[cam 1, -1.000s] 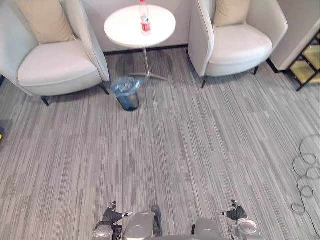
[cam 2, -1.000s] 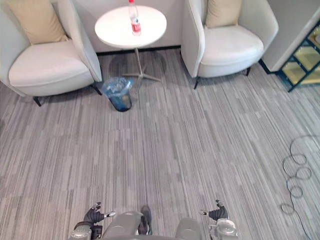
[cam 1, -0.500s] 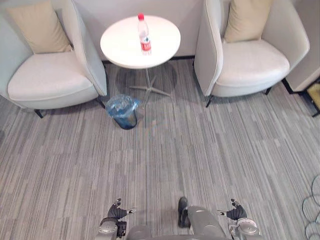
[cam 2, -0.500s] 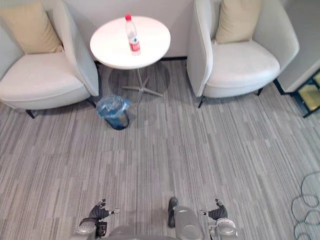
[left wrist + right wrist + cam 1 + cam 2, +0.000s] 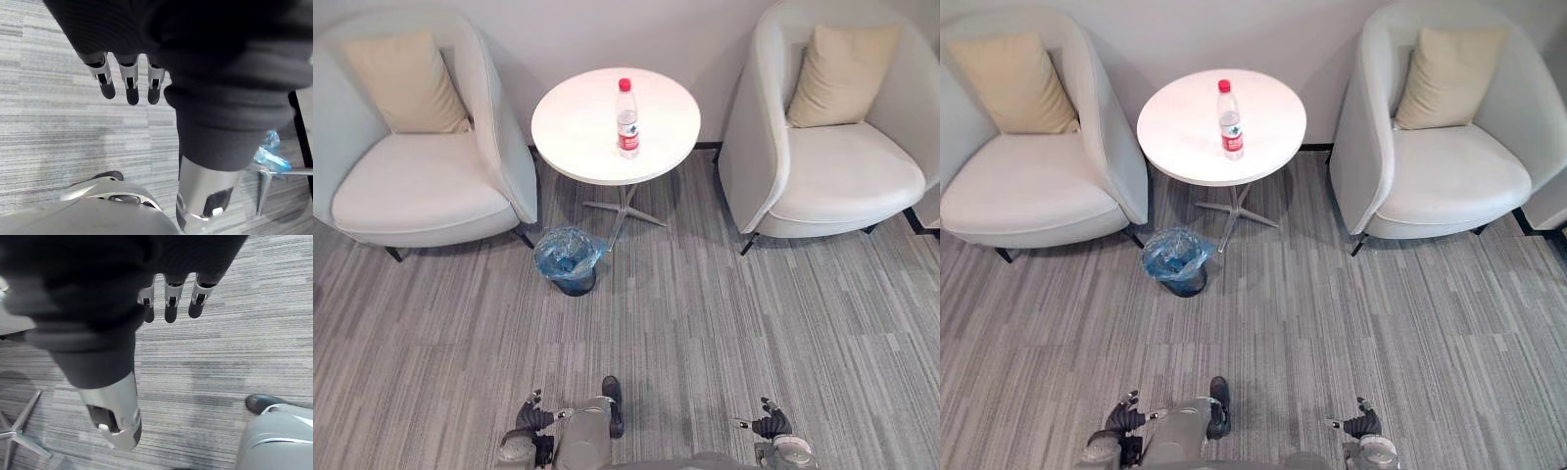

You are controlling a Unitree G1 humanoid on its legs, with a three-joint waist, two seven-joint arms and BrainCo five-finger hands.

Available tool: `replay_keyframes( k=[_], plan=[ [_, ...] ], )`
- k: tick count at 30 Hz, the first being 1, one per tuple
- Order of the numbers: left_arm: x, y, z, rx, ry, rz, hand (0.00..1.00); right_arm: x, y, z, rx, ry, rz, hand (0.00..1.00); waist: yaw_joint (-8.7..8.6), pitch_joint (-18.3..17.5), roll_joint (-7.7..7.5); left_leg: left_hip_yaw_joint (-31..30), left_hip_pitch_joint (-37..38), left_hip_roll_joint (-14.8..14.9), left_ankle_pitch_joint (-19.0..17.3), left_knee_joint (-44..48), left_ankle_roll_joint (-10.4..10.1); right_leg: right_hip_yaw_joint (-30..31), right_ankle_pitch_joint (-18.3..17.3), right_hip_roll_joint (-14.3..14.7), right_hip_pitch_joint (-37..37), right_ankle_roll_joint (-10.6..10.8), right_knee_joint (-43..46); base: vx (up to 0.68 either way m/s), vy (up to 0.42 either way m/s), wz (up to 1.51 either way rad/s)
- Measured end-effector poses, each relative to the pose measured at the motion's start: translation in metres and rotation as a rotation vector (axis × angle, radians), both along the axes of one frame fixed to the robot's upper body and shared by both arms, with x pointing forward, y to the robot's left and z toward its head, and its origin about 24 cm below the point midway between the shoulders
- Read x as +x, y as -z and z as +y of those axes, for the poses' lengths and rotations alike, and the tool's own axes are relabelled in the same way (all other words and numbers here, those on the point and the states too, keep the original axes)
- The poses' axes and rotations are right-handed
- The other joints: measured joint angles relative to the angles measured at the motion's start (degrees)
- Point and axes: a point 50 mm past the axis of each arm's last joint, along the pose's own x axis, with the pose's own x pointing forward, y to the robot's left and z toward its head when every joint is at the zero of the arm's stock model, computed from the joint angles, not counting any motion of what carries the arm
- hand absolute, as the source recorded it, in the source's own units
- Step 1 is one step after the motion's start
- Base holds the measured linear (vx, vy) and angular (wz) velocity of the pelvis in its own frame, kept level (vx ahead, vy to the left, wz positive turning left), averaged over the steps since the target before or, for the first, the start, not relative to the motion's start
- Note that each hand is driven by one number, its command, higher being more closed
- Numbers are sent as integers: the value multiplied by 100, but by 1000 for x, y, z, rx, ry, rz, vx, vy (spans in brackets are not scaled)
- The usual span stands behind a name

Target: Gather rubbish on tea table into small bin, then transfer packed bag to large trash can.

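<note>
You have both hands hanging low at the robot's sides, and neither holds anything: the left hand [image 5: 530,419] shows its fingers [image 5: 128,83] straight and relaxed over the carpet, and the right hand [image 5: 770,427] has its fingers [image 5: 168,298] loose in the same way. The one piece of rubbish to gather is the bottle [image 5: 627,119], which stands upright with its red cap on top, near the middle of the round tea table [image 5: 582,127]. It lies straight ahead of you and well apart from both hands, about midway between them and, if anything, a touch to the left. Its long axis is vertical, so a grasp from the side round its body looks the natural one. The small bin [image 5: 569,259], lined with a blue bag, sits on the floor just beside the table's stand on the left-hand side, close to the left armchair [image 5: 421,186]. In my judgement the left hand is better placed for both bottle and bin, but you must walk closer first, since neither hand can reach from here
</note>
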Motion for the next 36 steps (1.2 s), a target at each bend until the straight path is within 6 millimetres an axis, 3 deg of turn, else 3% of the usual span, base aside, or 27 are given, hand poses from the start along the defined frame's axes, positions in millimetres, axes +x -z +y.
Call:
replay_keyframes(
  k=[1,2,3,5,7,9,10,11,12,13,16,19,22,26,27,28,29,32,36],
  plan=[
    [-4,1,0,1,7,14,0,2,0,2,0,-16,-1,0,-3,-1,-20,76,370,-122,-223,-108,41,340,273,-120,-446,575,1299,529,223,-13],
    [-6,2,-1,4,24,24,0,2,0,4,4,-22,-1,0,-7,6,-20,59,629,-203,-338,-184,143,422,292,-151,-707,696,2034,457,144,-11],
    [-7,2,-1,6,30,30,0,1,1,5,8,-23,2,0,-17,7,-17,59,802,-242,-409,-239,154,416,235,-158,-863,641,2475,459,101,-1],
    [-9,3,-2,6,35,37,0,-2,3,9,11,-49,15,0,-81,16,30,39,1446,-267,-529,-466,202,1,-61,-152,-1401,248,3140,444,43,14],
    [-8,3,-2,5,34,33,0,3,2,11,12,-63,7,0,-168,32,57,-19,1788,-205,-531,-679,203,-361,-244,-59,-1819,-62,2749,437,-34,17],
    [-6,3,-4,0,35,27,0,6,0,9,7,-64,-7,0,-220,104,175,-125,2007,-17,-533,-749,200,-511,-268,207,-2083,-129,1875,409,-107,24],
    [-3,2,-4,0,37,22,0,6,0,10,8,-67,-11,0,-253,125,208,-268,2156,117,-537,-762,190,-511,-108,397,-2134,-179,857,400,-166,41],
    [-3,2,-3,3,38,20,0,5,0,10,9,-67,-7,0,-279,93,164,-315,2268,146,-566,-786,95,-466,259,478,-2067,-171,58,408,-173,63],
    [-4,2,-2,7,38,21,0,0,2,9,7,-64,6,0,-329,74,100,-395,2340,108,-674,-777,-135,-443,1317,491,-1963,-296,-438,489,-183,56],
    [-5,4,-9,-14,38,29,0,-2,1,1,-13,-60,18,0,-319,27,284,-591,2419,332,-774,-768,-303,-507,1301,645,-1917,-537,-327,409,-158,32],
    [-4,5,-15,-33,29,27,0,1,-1,-2,-18,-44,4,0,-320,23,331,-702,2204,499,-619,-242,-570,-686,964,694,-1794,-664,-323,360,-203,27],
    [4,2,-21,-59,-12,-19,0,-15,4,6,4,-29,26,0,-279,83,342,-692,1190,1038,-459,2473,-962,-1021,731,803,-871,-840,-794,365,-216,51],
    [12,-1,-28,-76,-8,-51,0,-13,1,7,9,-14,-6,0,-157,98,314,-220,674,1368,-556,3045,-801,-1101,670,837,-301,-875,-1100,230,-74,14],
    [17,-2,-33,-86,1,-65,0,-5,-2,7,13,-1,-29,0,-164,97,313,89,327,1147,-529,1374,-735,-1063,579,655,-53,-714,-1234,200,68,-1],
    [14,-1,-36,-91,7,-55,0,-10,-1,4,9,11,-17,0,-169,46,410,60,424,1014,-27,491,-741,-1035,495,670,-19,-572,-1207,199,150,-2],
    [11,1,-37,-95,9,-43,0,-13,0,0,0,19,-5,0,-145,19,550,44,491,1005,299,113,-465,-961,391,750,-17,-425,-1151,184,153,3],
    [12,1,-30,-77,12,-38,0,-15,3,3,9,16,13,0,-159,-17,377,51,607,841,344,-23,-474,-859,348,608,-13,-352,-1156,180,142,-4],
    [11,-1,-17,-38,24,-29,0,-17,4,5,7,20,21,0,-142,-61,119,136,741,559,329,-302,-422,-709,270,372,-29,-230,-1159,147,90,0],
    [4,1,-9,-18,26,-2,0,-11,3,5,0,6,14,0,-65,-69,89,355,1041,277,230,-589,-301,-397,66,119,-122,-49,-930,103,86,-26]
  ],
)
